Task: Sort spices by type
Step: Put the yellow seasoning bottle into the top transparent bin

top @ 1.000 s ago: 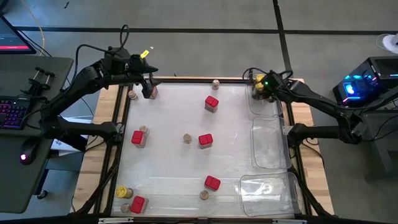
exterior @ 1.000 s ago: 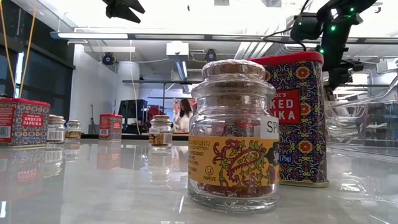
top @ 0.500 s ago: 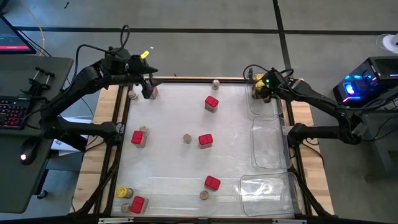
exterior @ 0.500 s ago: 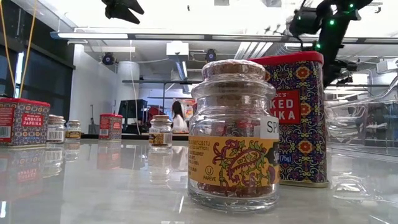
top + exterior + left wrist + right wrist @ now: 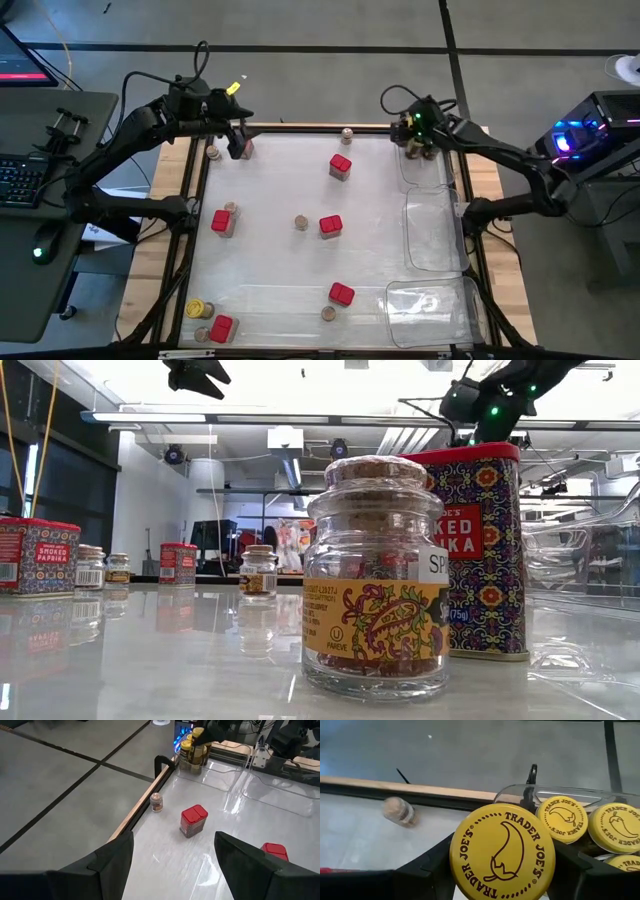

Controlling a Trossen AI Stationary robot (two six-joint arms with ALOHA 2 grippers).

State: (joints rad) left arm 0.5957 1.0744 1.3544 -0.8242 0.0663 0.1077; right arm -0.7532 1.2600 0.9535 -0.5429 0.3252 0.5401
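- Overhead, six red tins are counted on the white surface [image 5: 270,260]: one under the left arm at about 11 o'clock [image 5: 243,147], one toward 12 o'clock [image 5: 340,165], one at 9 o'clock [image 5: 221,221], one at the centre [image 5: 330,226], one at about 6 o'clock [image 5: 341,293] and one at 7 o'clock [image 5: 221,327].
- Six small cork-topped jars are counted: at 12 o'clock on the far edge [image 5: 347,133], at 11 o'clock [image 5: 213,152], beside the 9 o'clock tin [image 5: 231,208], near the centre [image 5: 300,222], at 6 o'clock [image 5: 327,314] and at 7 o'clock [image 5: 201,335].
- One yellow-lidded jar [image 5: 198,309] stands loose at 7 o'clock.
- A further yellow-lidded jar [image 5: 502,851] is held between the jaws of the right gripper [image 5: 417,133] at 1 o'clock, by the far clear tray [image 5: 425,172]; three yellow lids are partly seen in that tray [image 5: 562,818].
- Three clear trays are lined up along the 3 o'clock side.
- The left gripper [image 5: 172,852] is held above the 11 o'clock corner, jaws apart and empty.
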